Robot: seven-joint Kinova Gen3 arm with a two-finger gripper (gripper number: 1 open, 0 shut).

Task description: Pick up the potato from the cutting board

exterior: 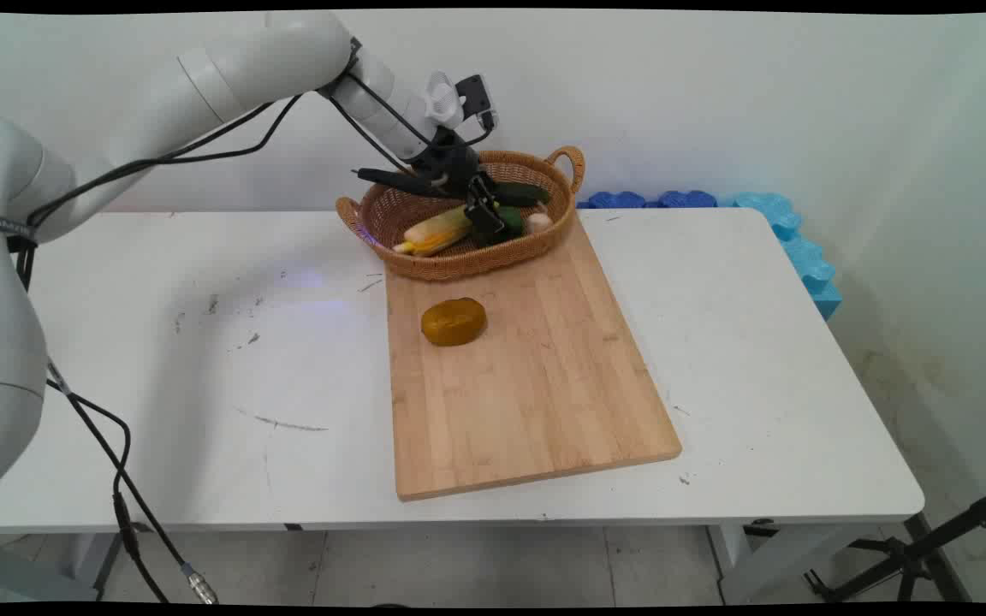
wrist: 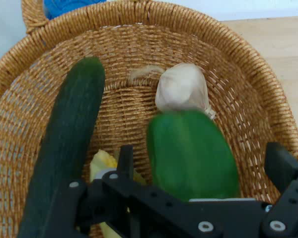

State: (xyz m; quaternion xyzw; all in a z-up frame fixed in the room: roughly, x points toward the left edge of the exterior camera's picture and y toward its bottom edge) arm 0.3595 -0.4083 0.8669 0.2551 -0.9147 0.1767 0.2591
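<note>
1. Main view: the white arm reaches in from the upper left, and its black hand is lowered into a wicker basket that sits at the far end of a wooden cutting board on the white worktop.
2. Main view: inside the basket lie an ear of corn toward the left, a dark cucumber along the far side, a green pepper just under the hand, and a pale garlic bulb at the right.
3. Main view: a brownish-yellow round item rests on the board, near the basket but apart from it. Blue foam pieces lie along the wall past the worktop's far right corner.
4. Hand view: the hand has its fingers spread, one finger on the left of the green pepper and the other on the right; the pepper sits between them, and contact cannot be made out.
5. Hand view: the garlic bulb touches the pepper's far end. The cucumber runs along the left side, apart from the pepper, and a bit of yellow corn shows between them, beside the left finger. All rest in the basket, the cucumber with one end out over the rim.
</note>
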